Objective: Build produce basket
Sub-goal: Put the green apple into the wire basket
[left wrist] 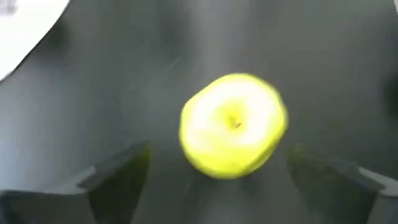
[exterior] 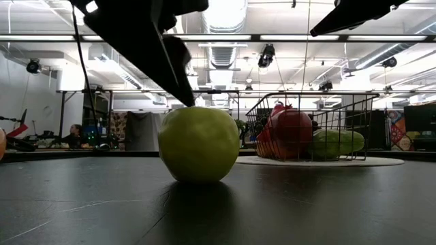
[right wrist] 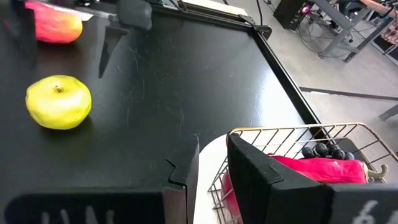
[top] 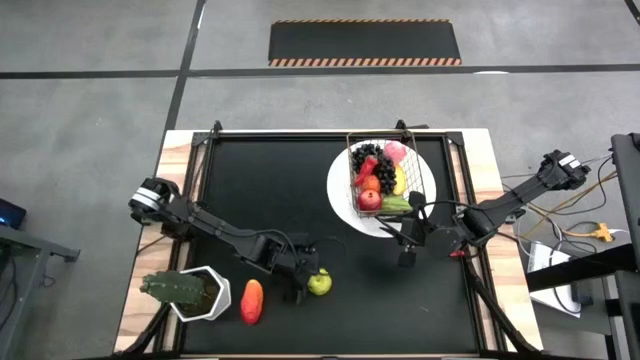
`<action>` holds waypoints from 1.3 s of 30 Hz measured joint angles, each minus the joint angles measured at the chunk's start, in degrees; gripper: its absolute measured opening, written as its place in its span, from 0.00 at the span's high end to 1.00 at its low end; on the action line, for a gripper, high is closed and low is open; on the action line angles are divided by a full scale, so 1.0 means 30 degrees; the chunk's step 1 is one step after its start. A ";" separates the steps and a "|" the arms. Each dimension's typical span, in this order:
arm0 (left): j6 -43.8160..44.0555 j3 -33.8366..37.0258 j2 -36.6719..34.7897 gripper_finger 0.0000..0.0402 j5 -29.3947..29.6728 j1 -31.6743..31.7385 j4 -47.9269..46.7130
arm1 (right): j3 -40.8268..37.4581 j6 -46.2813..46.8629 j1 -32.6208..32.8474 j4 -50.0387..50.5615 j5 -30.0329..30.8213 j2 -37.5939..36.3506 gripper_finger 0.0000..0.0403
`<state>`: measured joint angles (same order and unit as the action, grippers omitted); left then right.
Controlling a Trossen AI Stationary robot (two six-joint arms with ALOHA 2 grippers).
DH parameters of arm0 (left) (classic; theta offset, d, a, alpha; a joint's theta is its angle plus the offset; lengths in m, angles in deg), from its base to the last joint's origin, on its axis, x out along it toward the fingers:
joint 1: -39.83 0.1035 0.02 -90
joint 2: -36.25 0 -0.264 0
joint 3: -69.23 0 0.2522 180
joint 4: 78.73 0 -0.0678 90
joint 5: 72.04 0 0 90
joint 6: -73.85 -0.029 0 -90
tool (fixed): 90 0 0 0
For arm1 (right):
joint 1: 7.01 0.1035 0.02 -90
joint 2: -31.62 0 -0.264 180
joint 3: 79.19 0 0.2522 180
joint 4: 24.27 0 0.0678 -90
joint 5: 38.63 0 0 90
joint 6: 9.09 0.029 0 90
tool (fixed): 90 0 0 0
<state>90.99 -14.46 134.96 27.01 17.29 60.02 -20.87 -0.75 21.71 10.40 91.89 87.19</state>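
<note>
The left end effector [top: 304, 283] is hovering spread over the green apple [top: 319, 284], which is sitting loose on the desk [top: 260, 190], well apart from the basket [top: 391, 176]. Risk: being round, the apple is likely to roll away if one finger is touching first. The right end effector [top: 407, 247] is waiting beside the plate [top: 340, 200], fingers slightly parted. Count: one basket, one plate, one green apple and one red-orange fruit [top: 252, 301] outside; basket contents are overlapping and uncountable.

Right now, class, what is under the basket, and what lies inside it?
The basket stands on a white plate. Inside show dark grapes, a red apple, a pink peach and a green pepper. Anything beneath those is covered.
</note>
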 joint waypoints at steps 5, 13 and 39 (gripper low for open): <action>-0.0920 0.0010 0.0485 0.02 -0.0055 -0.0165 0.0999 | 0.0000 0.0015 0.0003 0.0142 -0.0028 0.0000 0.82; -0.0902 0.1772 0.0795 0.01 -0.0284 -0.0156 0.4611 | -0.0007 0.0029 0.0003 0.0444 -0.0058 0.0000 0.82; -0.1933 0.2568 0.0980 0.25 0.0141 0.0147 0.6767 | -0.0245 -0.0634 0.0228 0.0453 -0.0982 -0.0173 0.82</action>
<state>85.19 -6.75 137.89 27.43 17.73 80.32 -21.61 -2.65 22.40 11.75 88.94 86.67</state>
